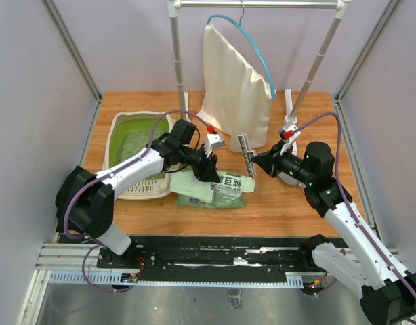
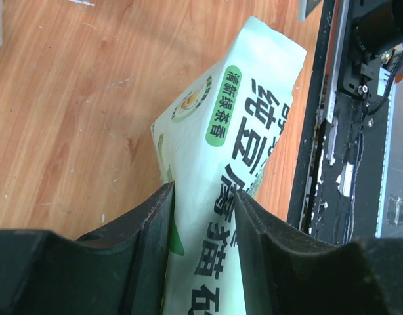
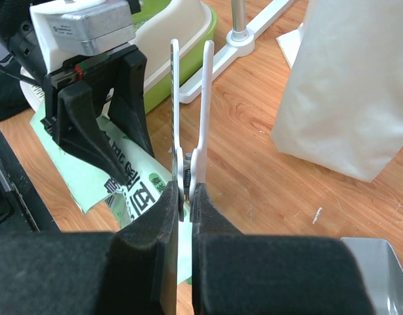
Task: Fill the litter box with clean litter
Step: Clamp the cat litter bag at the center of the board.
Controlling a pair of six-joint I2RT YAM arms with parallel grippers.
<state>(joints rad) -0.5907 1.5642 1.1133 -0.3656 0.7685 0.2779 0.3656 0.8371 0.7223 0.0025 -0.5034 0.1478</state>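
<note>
Left pincer point(image 1: 209, 169): closing on one end of the bag point(image 1: 213, 191). The wrist view shows both fingers point(image 2: 146, 230) around the film, not yet squeezed shut.
Reason for hold: judged a grip on the bag's end for lifting and tipping it. The mouth is not visible, so I cannot tell whether it is open.
Bag: the end between the fingers is raised. The rest lies slack on the table point(image 1: 296, 203), below and ahead of the left pincer.
Right pincer point(image 1: 261, 161): closed hard on the hinge end of a white clip point(image 1: 246, 154). The clip's two arms stand out ahead of the fingertips, slightly parted.
Reason for hold: judged that the clip belongs to the bag mouth and is kept aloft, out of the pour. Its tips point past the left pincer, near it but apart.
Litter box point(image 1: 146, 191): to the left of the left pincer, partly under that arm and just beside the bag.
Litter point(image 1: 135, 142): a pale speckled layer inside the box. Green floor shows around it, so I judge the box only part-filled.
Risk: the thin film may slip or fold in the grip.
</note>
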